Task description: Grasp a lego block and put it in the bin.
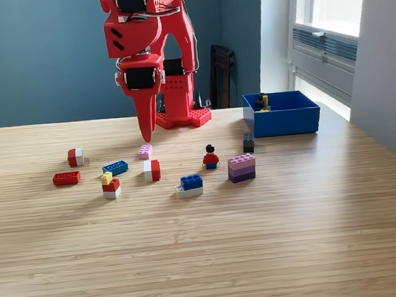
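Several lego blocks lie on the wooden table: a pink block [144, 151], a white-and-red block [151, 170], a blue flat block [115, 168], a red flat block [66, 178], a red-and-white block [75, 157], a yellow-red-white stack [110, 185], a blue-and-white block [189, 186], a purple stack [241, 167] and a black block [248, 143]. My red gripper [146, 136] points straight down, jaws half open and holding nothing, its tip just above and behind the pink block. The blue bin [285, 124] stands at the exterior view's right, with black and yellow pieces [263, 102] inside.
A small minifigure [211, 157] stands between the blocks. The arm's red base [182, 115] sits at the table's back edge, with a dark chair [221, 75] behind it. The front half of the table [205, 257] is bare wood.
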Motion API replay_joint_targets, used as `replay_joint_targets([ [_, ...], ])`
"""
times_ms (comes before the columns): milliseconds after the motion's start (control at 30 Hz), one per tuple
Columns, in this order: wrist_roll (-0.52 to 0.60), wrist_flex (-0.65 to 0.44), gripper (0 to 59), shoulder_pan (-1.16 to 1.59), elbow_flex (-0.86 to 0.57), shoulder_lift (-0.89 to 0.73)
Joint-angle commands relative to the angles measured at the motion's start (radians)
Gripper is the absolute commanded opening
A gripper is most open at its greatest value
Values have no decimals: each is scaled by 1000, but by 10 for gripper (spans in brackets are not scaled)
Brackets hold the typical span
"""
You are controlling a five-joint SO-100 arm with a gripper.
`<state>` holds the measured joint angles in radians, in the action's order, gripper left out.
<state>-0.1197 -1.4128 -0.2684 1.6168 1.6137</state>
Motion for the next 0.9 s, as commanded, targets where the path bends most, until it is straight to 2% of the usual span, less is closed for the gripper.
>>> replay_joint_targets([
  [33,-26,12,200,-48,12,80],
  [200,-14,14,206,-143,46,80],
  [600,156,69,209,-391,117,80],
  [767,160,71,294,-448,132,81],
  [900,155,74,305,-502,117,81],
])
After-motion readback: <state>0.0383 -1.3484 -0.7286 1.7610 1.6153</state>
